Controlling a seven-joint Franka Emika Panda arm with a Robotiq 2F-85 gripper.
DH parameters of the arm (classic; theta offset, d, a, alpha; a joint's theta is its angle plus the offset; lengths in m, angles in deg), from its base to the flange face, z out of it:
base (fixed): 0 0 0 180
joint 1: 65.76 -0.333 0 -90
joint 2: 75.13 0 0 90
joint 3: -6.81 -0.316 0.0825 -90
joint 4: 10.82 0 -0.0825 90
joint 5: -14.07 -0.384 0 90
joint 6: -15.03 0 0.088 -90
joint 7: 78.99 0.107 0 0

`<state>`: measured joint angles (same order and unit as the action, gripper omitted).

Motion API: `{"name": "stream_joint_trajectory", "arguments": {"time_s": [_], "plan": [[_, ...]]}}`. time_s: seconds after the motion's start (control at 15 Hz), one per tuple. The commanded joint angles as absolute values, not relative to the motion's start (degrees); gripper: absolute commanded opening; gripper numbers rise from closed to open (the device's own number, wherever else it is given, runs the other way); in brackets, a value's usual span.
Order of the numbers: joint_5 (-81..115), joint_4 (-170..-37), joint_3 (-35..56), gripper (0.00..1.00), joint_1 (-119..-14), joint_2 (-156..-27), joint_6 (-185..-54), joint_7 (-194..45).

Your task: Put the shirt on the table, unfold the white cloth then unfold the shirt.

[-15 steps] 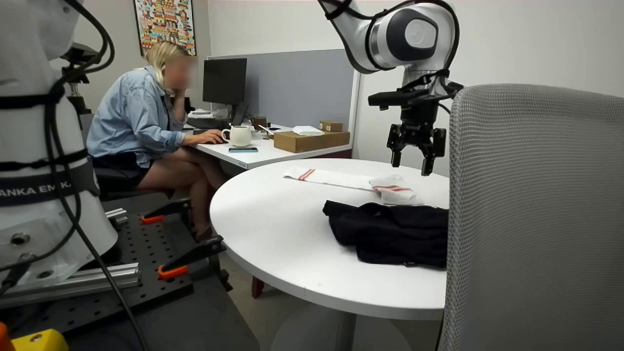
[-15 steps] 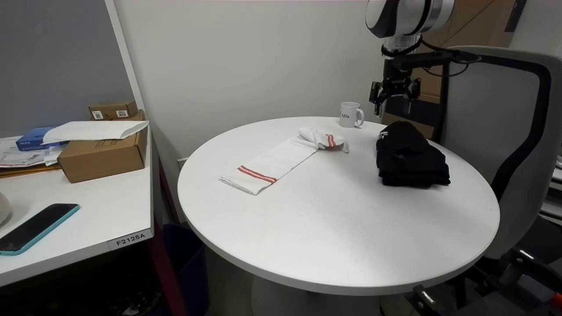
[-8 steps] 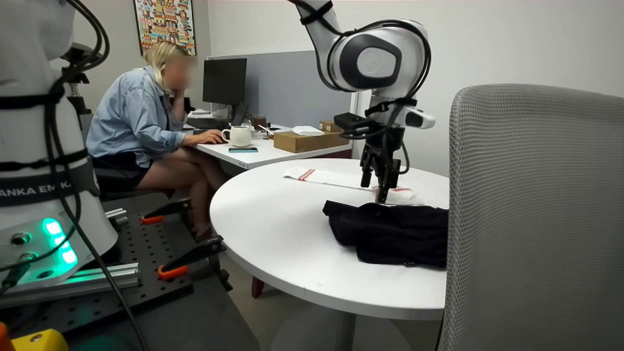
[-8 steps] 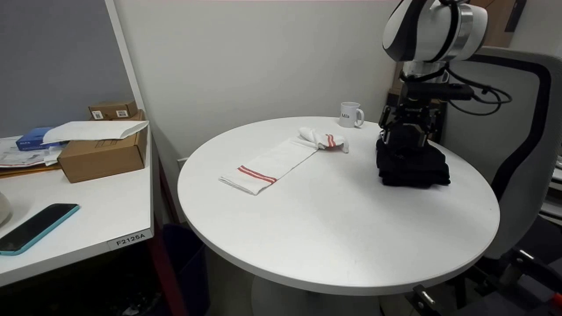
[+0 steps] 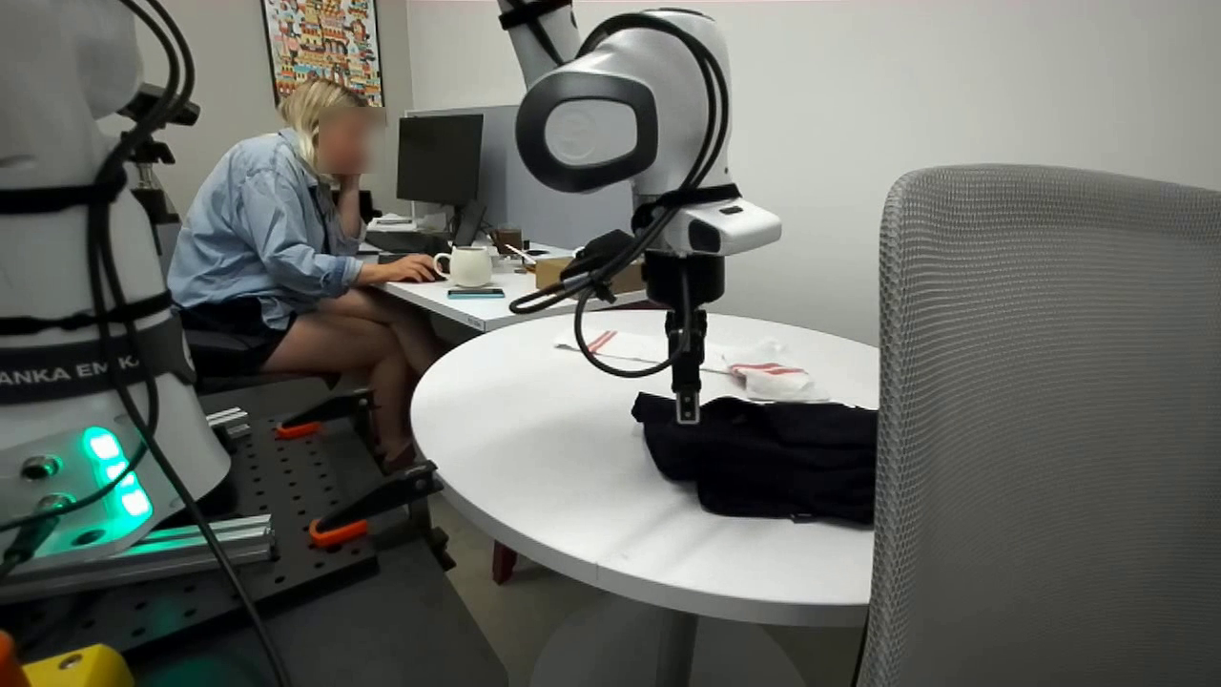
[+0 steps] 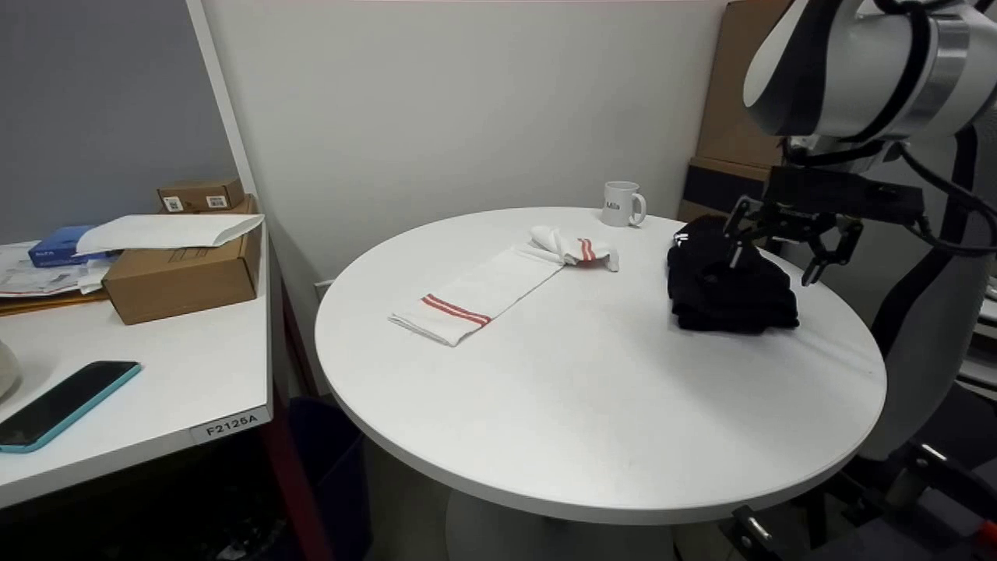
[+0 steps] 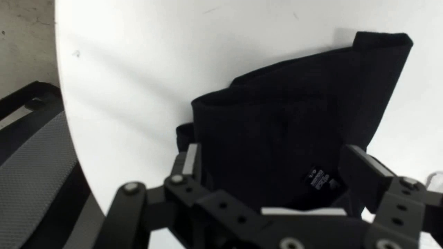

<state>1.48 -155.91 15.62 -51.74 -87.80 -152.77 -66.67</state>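
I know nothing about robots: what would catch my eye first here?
Most likely the robot arm, its open gripper over a folded black shirt, stark against the round white table. Next, the red-striped white cloth on that table, apart from the shirt, bunched at one end. Then, in an exterior view, the person in blue seated at the desk.

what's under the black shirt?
The round white table: its top shows along the visible edges of the folded black shirt. The patch directly beneath is covered, so whether anything else lies flat there can't be seen.
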Motion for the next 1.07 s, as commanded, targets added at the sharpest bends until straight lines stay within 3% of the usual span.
{"name": "stream_joint_trajectory", "arguments": {"time_s": [0.0, 1.0], "plan": [[0.97, -159.93, 17.79, 1.0, -53.78, -82.67, -156.06, -63.13], [6.47, -144.31, 19.86, 1.0, -58.59, -91.02, -148.36, -53.32]]}}
